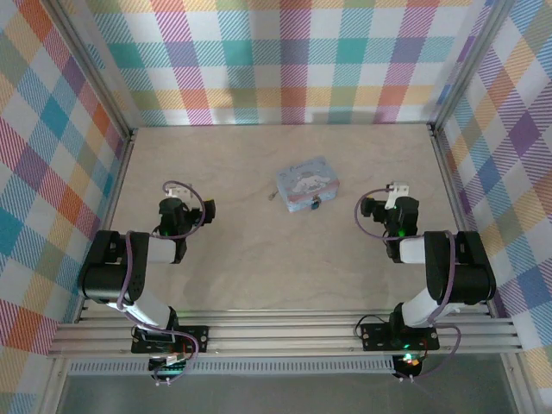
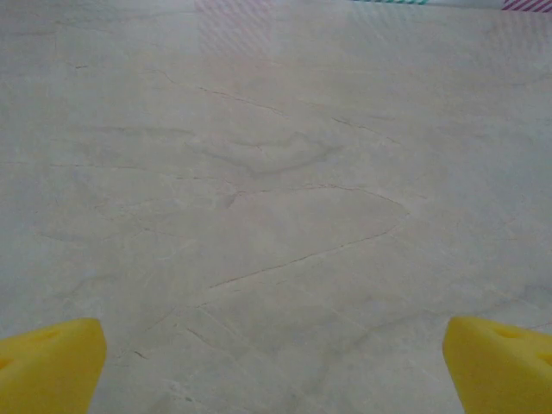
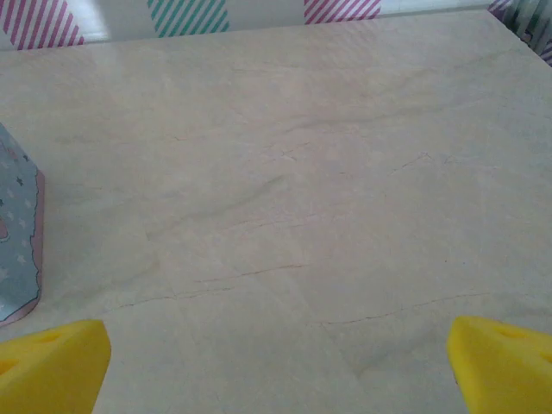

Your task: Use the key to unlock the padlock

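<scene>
Top external view, approach not begun: left gripper (image 2: pixel 276 369) and right gripper (image 3: pixel 276 369) spread and empty; padlock (image 1: pixel 316 205) at the tin's (image 1: pixel 304 181) near edge, key (image 1: pixel 272 197) just left, probably needing a fine pinch next.

In the top view, near the middle of the frame, the padlock (image 1: pixel 316 205) is a tiny dark spot at the lower edge of the pale blue tin (image 1: pixel 307 184). It is too small to tell its shackle or keyhole, or whether it hangs on the tin. Just left of the tin, the key (image 1: pixel 272 197) is a thin greyish speck; its shape cannot be told.

In the right wrist view the left edge cuts off the tin (image 3: pixel 17 233). The right gripper (image 3: pixel 276 371) has its yellow fingertips (image 3: pixel 52 366) cut off in the lower corners. The same is true for the left gripper (image 2: pixel 276 371) and its fingertips (image 2: pixel 47 366).
</scene>
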